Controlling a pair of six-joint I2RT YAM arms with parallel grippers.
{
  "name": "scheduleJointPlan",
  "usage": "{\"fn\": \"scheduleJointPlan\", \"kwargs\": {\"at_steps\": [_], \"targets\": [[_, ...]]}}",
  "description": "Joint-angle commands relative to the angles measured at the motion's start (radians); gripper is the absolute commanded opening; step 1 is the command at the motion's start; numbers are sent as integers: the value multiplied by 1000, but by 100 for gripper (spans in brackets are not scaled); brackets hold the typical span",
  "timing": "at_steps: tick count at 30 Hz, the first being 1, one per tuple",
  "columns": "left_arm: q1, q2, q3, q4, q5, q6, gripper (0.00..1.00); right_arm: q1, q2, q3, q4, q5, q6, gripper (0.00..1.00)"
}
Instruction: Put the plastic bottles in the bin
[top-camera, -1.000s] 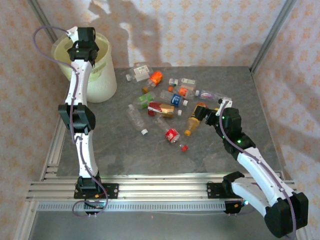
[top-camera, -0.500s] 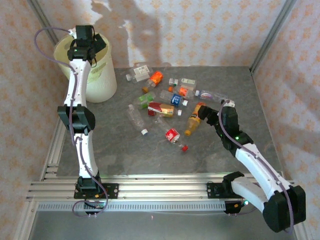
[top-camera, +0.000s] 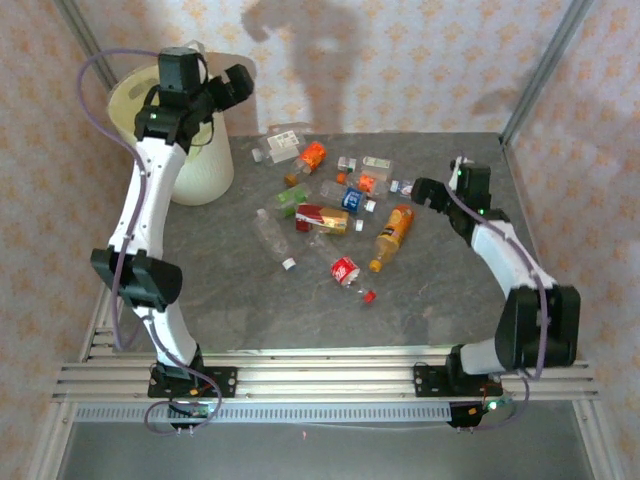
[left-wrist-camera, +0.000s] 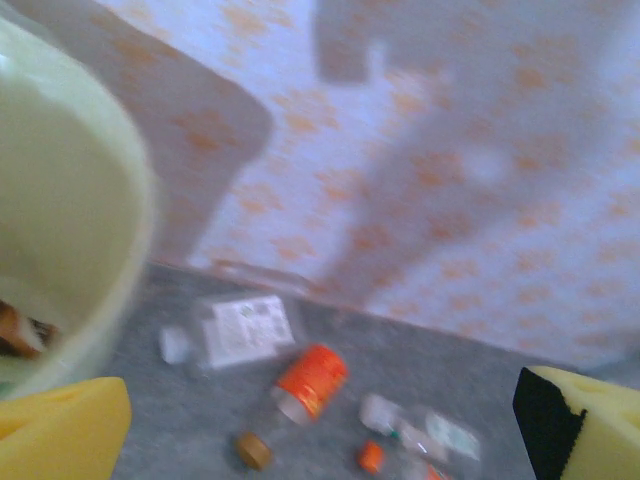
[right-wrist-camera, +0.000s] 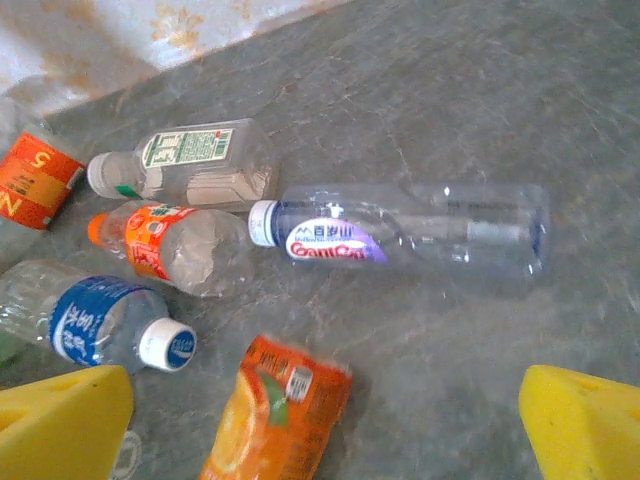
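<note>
- Top external: left gripper (top-camera: 238, 84) is held wide apart, empty, at 2 o'clock of the bin (top-camera: 205, 165).
- Right gripper (top-camera: 422, 192) is held wide apart, empty, at 3 o'clock of the plastic bottles (top-camera: 345, 198).

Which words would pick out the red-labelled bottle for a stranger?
On the grey table, find the scatter of bottles. The red-labelled bottle lies just off its near edge. It is the bottle nearest the arm bases, a loose red cap beside it.

A grey mottled tabletop (top-camera: 440, 300) is enclosed by orange-patterned wallpaper (top-camera: 420, 60) at twelve o'clock; aluminium rails (top-camera: 320, 380) are mounted at six o'clock.
</note>
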Motion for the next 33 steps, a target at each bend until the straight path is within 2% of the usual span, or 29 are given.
{"fn": "scheduleJointPlan", "kwargs": {"at_steps": [1,4,6,7,9,11,13,18,23,26,29,33], "targets": [[-47,-93,-127,81,75,14,100,-61,103,103,-74,-166,-260,100],[-107,-193,-287,146,53,39,100,-87,209,220,-196,-211,-437,99],[-130,-245,-366,157,9,55,100,-99,320,376,-437,-269,-593,100],[-131,-264,-397,156,4,44,100,-100,379,455,-550,-257,-665,99],[-131,-297,-444,149,5,10,100,-99,462,548,-646,-174,-755,99],[-134,-334,-511,176,34,-33,100,-100,515,592,-653,-70,-821,99],[-140,-365,-576,220,61,-44,100,-104,562,637,-668,-27,-881,100],[-145,-382,-652,242,40,-135,100,-107,686,786,-704,9,-935,100],[-157,-385,-711,325,77,-209,100,-106,775,870,-709,17,-998,99],[-188,-385,-741,380,56,-218,100,-105,806,881,-737,15,-1065,97],[-226,-369,-752,410,18,-225,100,-104,784,814,-661,14,-1084,96],[-262,-344,-738,397,-18,-163,100,-104,767,757,-632,56,-1133,93]]}}
